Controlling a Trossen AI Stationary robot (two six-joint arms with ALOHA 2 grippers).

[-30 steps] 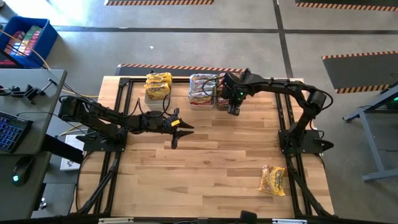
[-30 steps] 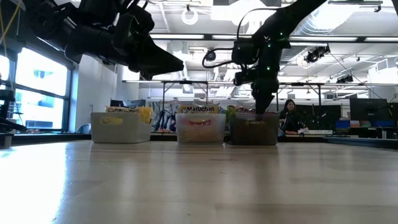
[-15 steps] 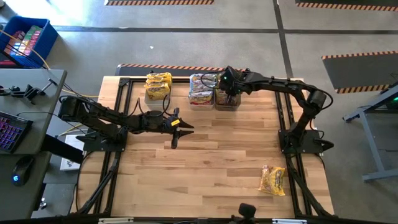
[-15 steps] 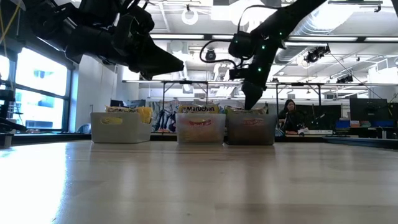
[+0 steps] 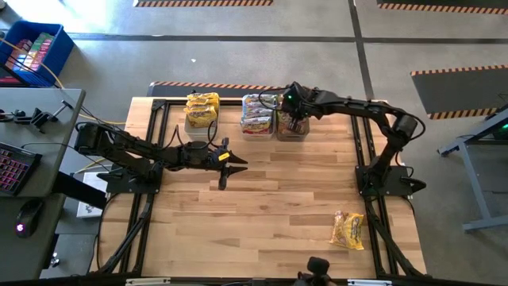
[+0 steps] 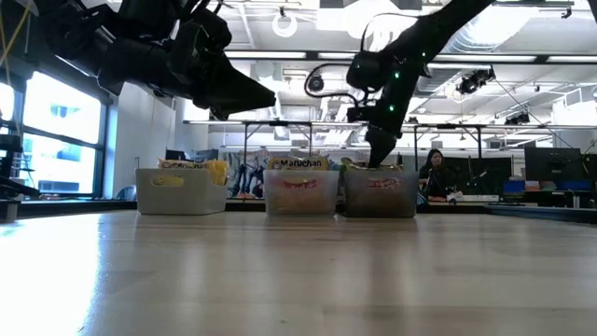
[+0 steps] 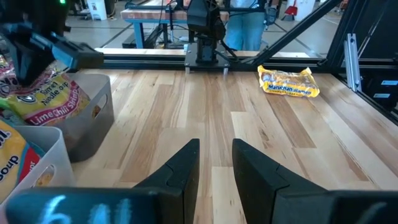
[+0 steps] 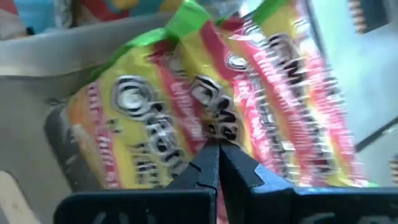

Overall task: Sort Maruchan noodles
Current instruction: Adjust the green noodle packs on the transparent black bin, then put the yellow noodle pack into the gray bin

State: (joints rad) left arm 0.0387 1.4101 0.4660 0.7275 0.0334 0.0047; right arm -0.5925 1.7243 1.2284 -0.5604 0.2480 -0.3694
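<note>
**Last packet sits way off in the near right corner**

Right gripper (image 5: 292,109) is pinched shut, holding nothing, nose down over the dark bin (image 5: 290,125) at the table's far edge, right above its lime-chili packets (image 8: 205,106). The lone Maruchan ramen packet (image 5: 348,229) lies flat by the near right corner, long axis roughly front-to-back. Right arm's nearer. Left gripper (image 5: 232,164) hovers mid-table, partly open, empty. Bare wood between.
</note>
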